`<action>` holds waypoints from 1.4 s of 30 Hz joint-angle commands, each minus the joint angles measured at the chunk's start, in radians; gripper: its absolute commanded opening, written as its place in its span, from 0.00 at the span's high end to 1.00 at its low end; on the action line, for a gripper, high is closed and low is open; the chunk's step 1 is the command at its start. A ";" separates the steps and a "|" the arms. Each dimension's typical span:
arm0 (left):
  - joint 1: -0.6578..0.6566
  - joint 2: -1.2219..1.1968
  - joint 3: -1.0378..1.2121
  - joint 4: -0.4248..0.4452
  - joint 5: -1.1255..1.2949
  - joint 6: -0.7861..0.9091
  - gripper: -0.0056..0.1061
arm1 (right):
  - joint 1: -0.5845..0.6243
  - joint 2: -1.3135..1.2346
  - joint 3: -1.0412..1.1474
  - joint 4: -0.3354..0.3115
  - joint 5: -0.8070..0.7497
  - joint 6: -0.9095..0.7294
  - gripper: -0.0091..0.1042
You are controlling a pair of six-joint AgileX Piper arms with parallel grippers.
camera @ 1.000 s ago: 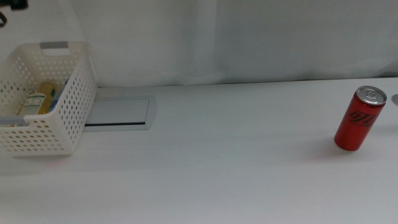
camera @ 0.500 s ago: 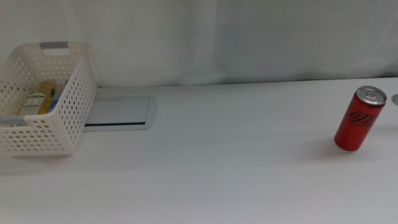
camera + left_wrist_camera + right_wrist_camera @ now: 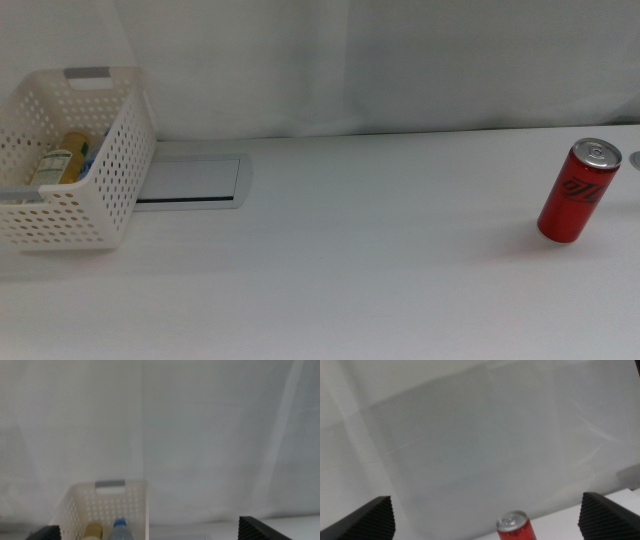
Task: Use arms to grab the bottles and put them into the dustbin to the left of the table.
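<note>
Both tools [image 3: 145, 532] [image 3: 490, 520] wide open, empty.

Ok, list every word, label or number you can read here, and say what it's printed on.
Red soda can: black lettering down its side, too blurred and tilted to read.
Yellow juice bottle in the white basket: a green-white label, too small to read.
Nothing else carries text.

No legible text on red can [image 3: 574, 193]
</note>
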 commanded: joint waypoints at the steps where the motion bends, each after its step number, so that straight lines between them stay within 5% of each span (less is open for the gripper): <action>1: -0.006 -0.084 0.085 -0.007 -0.016 -0.009 0.12 | -0.005 -0.003 -0.070 -0.016 0.079 -0.011 0.01; 8: -0.037 -0.180 0.211 -0.007 -0.017 0.010 0.12 | -0.005 0.158 -0.291 -0.102 0.288 -0.044 0.01; 23: -0.219 -0.176 0.211 0.000 -0.023 0.018 0.12 | -0.005 0.662 -0.481 -0.073 0.497 -0.251 0.01; 32: -0.221 -0.176 0.211 0.000 -0.023 0.018 0.12 | -0.005 0.878 -0.355 -0.066 0.260 -0.265 0.01; 42: -0.221 -0.174 0.211 0.000 -0.023 0.018 0.12 | 0.043 0.918 -0.037 0.016 -0.385 -0.265 0.01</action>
